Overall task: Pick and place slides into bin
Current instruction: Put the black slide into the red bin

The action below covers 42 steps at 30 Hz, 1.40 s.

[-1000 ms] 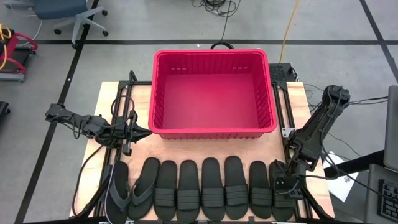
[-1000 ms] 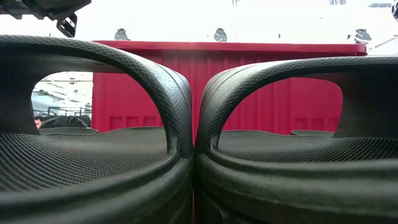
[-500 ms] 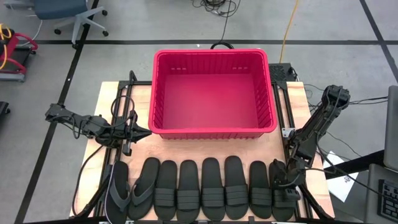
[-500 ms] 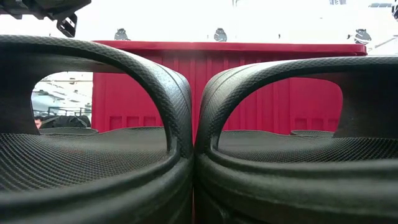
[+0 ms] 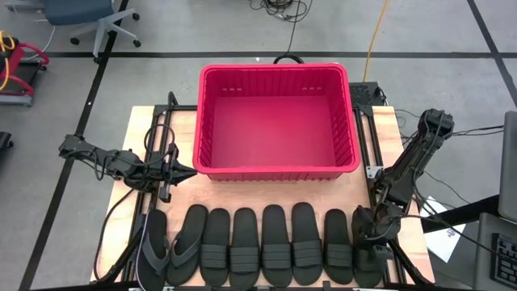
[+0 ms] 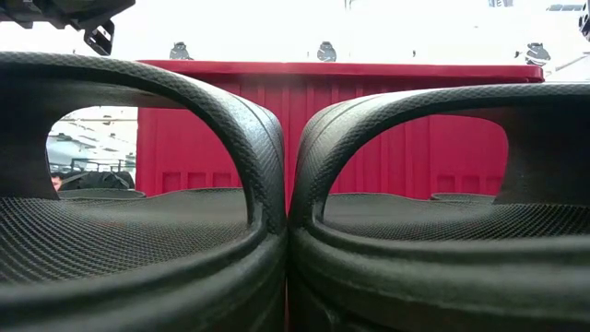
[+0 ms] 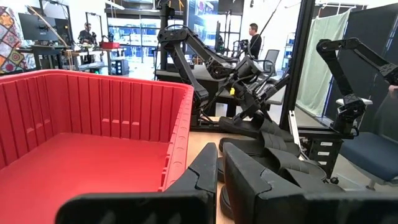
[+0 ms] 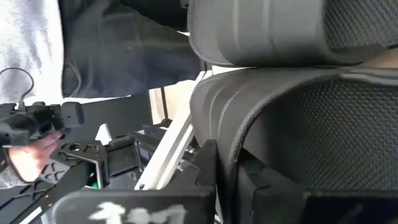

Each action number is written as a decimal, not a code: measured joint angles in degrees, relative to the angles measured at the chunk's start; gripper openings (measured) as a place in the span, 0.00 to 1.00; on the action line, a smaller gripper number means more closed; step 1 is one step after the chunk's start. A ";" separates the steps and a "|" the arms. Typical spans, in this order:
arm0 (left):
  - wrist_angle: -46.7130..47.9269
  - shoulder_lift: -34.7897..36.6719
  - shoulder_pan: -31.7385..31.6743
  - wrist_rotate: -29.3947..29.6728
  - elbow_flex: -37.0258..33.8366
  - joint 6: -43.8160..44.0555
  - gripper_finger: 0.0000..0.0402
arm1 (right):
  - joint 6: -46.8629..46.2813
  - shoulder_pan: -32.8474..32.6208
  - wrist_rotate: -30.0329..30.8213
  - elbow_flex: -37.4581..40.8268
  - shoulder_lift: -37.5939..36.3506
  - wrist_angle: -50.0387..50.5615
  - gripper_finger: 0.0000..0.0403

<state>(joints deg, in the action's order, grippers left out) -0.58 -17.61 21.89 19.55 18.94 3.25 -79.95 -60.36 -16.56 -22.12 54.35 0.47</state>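
high view: my right end effector (image 5: 370,237) has just pinched the end slide (image 5: 367,246); lift to the bin (image 5: 276,171) comes next.

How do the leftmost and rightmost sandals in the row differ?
The leftmost sandal is a flat, greyer thong flip-flop, lying free; the rightmost sandal is a black band-strap slide with the right gripper shut on it. Both lie in the row before the bin.

Grey floor (image 5: 202,32), black tape lines; office chair (image 5: 89,16); wooden table (image 5: 266,194).
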 joint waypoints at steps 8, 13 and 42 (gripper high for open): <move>0.00 0.00 0.02 -0.02 -0.02 0.01 0.06 | 4.14 0.00 0.00 -4.80 -1.04 5.79 0.01; 0.00 -0.02 0.00 -0.02 0.00 0.00 0.06 | 8.03 0.07 2.31 -10.39 -1.09 13.45 0.01; 0.00 0.00 0.02 -0.02 -0.01 0.00 0.06 | 74.75 54.73 31.52 -82.93 1.13 71.67 0.00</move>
<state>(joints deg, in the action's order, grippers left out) -0.58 -17.61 21.91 19.53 18.93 3.25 -5.20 -5.63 14.96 -105.05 55.48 72.15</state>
